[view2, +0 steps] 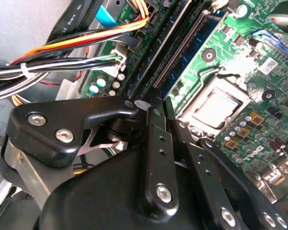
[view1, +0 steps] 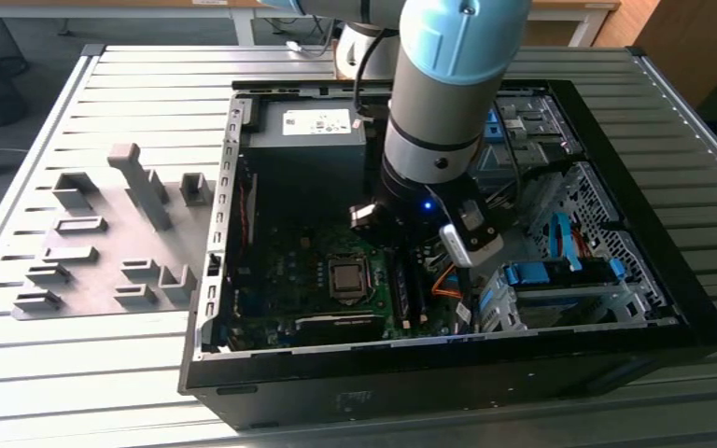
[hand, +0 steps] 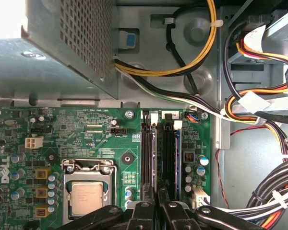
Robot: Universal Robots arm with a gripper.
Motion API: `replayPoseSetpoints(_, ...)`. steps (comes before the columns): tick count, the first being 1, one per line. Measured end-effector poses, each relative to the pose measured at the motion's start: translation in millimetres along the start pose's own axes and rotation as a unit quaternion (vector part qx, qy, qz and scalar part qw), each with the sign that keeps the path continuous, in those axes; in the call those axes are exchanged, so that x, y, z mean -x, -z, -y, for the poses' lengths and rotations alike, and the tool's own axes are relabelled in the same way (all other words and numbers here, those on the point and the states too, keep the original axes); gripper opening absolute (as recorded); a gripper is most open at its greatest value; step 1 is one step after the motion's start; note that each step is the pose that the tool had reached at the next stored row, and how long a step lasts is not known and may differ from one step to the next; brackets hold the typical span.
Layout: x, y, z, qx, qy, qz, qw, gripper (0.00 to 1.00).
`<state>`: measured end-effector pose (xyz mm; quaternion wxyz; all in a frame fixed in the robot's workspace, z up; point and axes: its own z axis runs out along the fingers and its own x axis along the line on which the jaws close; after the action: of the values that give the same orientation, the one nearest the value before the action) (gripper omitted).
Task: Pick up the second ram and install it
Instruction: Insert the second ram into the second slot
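Note:
My gripper hangs low inside the open computer case, over the memory slots beside the processor socket. In both wrist views its black fingers stand close together, shut, with the tips at the near end of the slots. A thin blue-green board with dark chips, the second ram, stands on edge in a slot and runs straight out from the fingertips. I cannot tell whether the tips clamp it or only rest on its edge. The slot beside it shows bare contacts.
Bundles of orange, yellow and black cables run close by the slots. The grey power supply box lies beyond the board. Grey plastic fixture blocks stand on the slatted table to the exterior view's left of the case.

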<state>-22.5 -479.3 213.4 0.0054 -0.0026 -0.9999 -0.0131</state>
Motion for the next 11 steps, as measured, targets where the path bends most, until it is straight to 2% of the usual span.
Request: replayPoseSetpoints(11,0.1,-2.8,0.2,0.0,0.0,0.0,1.0,0.14)
